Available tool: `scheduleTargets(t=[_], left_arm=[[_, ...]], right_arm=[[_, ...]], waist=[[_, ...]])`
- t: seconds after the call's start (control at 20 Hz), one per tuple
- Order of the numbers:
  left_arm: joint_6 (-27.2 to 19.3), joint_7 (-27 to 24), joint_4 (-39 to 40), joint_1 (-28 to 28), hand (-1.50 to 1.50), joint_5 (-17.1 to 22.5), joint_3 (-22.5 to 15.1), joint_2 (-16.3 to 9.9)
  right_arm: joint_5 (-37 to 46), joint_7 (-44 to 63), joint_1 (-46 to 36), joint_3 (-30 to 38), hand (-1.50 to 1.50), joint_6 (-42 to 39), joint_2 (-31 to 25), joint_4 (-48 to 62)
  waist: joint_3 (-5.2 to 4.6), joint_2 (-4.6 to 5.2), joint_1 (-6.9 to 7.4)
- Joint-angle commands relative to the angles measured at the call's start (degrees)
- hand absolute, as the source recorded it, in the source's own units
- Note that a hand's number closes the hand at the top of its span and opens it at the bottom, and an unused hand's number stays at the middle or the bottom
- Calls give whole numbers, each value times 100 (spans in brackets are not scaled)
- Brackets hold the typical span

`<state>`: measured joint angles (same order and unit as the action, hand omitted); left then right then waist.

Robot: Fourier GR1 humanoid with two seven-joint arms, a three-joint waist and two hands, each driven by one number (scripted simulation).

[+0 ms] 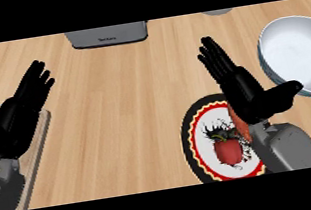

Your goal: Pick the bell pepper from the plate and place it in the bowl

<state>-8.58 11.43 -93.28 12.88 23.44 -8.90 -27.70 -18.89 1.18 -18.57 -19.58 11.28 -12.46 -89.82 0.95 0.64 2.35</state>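
So the red bell pepper (229, 150) sits on the plate (194, 141), the one with the black and red rim, and the right forearm (288, 148) covers the plate's right side. The right hand (250, 94) hangs over the plate's upper edge, fingers straight and spread, holding nothing. The white bowl (301, 55) is just to its right, cut off by the edge. The left hand (15, 118) rests open at the left. A grey appliance (107, 35) up top is only partly visible.
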Motion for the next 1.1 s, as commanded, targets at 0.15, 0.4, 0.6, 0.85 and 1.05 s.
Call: scheduleTargets(t=[0.15,0.4,0.6,0.85,1.05], left_arm=[[30,-696,30,-401,0,153,575,185],[-72,-811,-89,-550,0,293,646,380],[258,-946,-190,-776,0,470,740,356],[290,-958,18,-642,0,470,793,423],[360,-1241,185,-778,0,333,700,529]], right_arm=[[1266,26,846,-416,-150,1144,-16,-214],[2806,743,1162,298,-150,2564,-1255,882],[3846,866,1513,-21,-150,3540,-1087,305],[5308,2960,977,-317,-150,2736,-1842,-249],[5034,4057,802,-661,-150,886,-2270,-297]], waist=[[-108,-93,-281],[-159,-117,-487],[-115,-110,-318],[-134,-110,-309],[-153,-94,-276]])
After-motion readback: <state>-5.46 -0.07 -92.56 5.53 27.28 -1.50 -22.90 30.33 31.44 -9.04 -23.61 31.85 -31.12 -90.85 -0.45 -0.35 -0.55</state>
